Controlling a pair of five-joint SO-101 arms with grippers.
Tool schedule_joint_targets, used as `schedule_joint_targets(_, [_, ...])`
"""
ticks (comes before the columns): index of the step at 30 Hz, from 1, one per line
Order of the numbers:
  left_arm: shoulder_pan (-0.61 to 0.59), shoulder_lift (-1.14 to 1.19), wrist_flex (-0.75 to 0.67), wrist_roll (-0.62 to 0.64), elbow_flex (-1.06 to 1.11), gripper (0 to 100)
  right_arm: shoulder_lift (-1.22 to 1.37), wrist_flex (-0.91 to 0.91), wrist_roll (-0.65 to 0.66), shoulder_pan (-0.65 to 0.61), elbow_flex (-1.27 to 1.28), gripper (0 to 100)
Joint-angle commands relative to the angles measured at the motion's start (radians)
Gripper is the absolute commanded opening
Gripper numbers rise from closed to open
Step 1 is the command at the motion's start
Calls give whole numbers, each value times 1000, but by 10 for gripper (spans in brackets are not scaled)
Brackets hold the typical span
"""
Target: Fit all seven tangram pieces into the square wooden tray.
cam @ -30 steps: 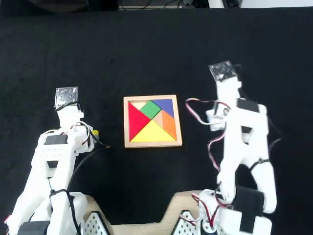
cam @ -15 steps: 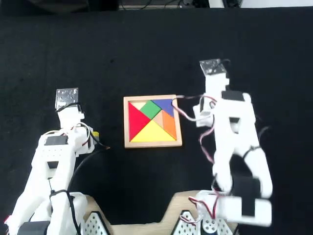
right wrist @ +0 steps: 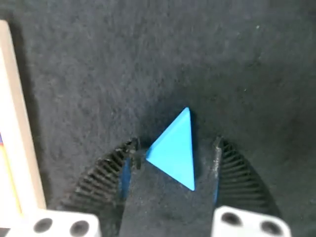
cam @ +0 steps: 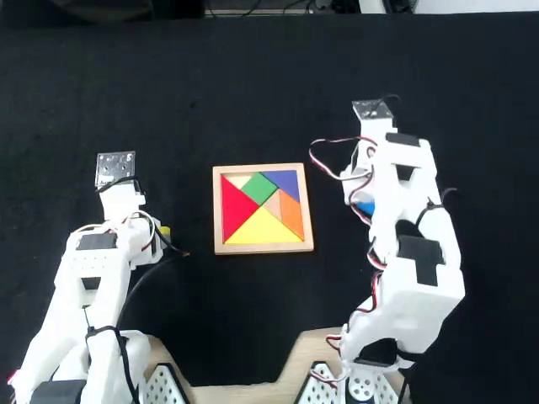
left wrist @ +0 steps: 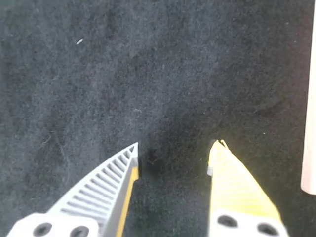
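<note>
1. Black worktop (cam: 253, 84).
2. Wooden tray (cam: 217, 210): frame centre, mostly filled.
3. Lower left, left tool (left wrist: 177, 143): open, empty.
4. Right of tray, right tool (right wrist: 175, 144): open, nothing gripped.
5. Blue triangle (right wrist: 174, 155): between right tool's fingers, long edge along them; tray lies leftward.

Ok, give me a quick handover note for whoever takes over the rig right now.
Left gripper: jaws open, over bare cloth beside the tray.
Right gripper: jaws open around the light-blue triangle, which lies flat on the cloth right of the tray; not gripped yet.
Done: coloured pieces fill most of the tray.
Left: grip the triangle and fit it in. The pale patches in the tray may be gaps or pieces; I cannot tell.
</note>
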Motion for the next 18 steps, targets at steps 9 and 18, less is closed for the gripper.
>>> schedule_joint_targets(9, [8,-9,-11,0,-5,230,10,52,110,-6,-48,237])
schedule_joint_targets(18, [5,-9,-11,0,-5,230,12,44,169,-25,-44,237])
